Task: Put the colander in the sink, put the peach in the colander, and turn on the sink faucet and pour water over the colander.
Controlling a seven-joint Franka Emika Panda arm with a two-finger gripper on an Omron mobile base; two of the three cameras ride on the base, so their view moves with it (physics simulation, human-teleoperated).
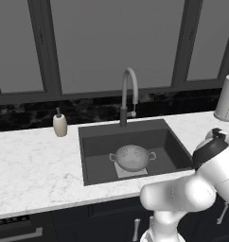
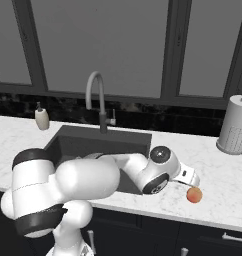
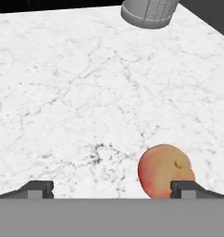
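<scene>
While the colander point(image 1: 132, 157) already sits in the sink point(image 1: 92, 142), on the lighter square at the basin floor and below the arched sink faucet point(image 1: 128, 92), my work is now out to the right, on the marble counter point(image 3: 77, 92).

Going left to right across the left base view: a beige soap dispenser point(image 1: 60, 124) stands on the counter left of the basin, then come the sink with the colander, then the faucet behind it with no water running, and a white perforated canister point(image 2: 235, 125) at the far right near the wall. The peach point(image 2: 194, 195) lies on the counter right of the sink, near the front edge, well apart from the colander.

My gripper point(image 3: 114, 190) is spread wide and holds nothing. In the hand view the left fingertip point(image 3: 37, 190) stands clear over bare marble, while the right one sits in front of the peach's right side; I cannot tell whether it touches the fruit.

As I judge it, the peach is off-centre, lying toward my right finger. To grasp it well I should shift the hand toward that side until the fruit sits midway between the tips, then lower and close gently, since a round fruit pinched off-centre may roll away toward the counter edge.
</scene>
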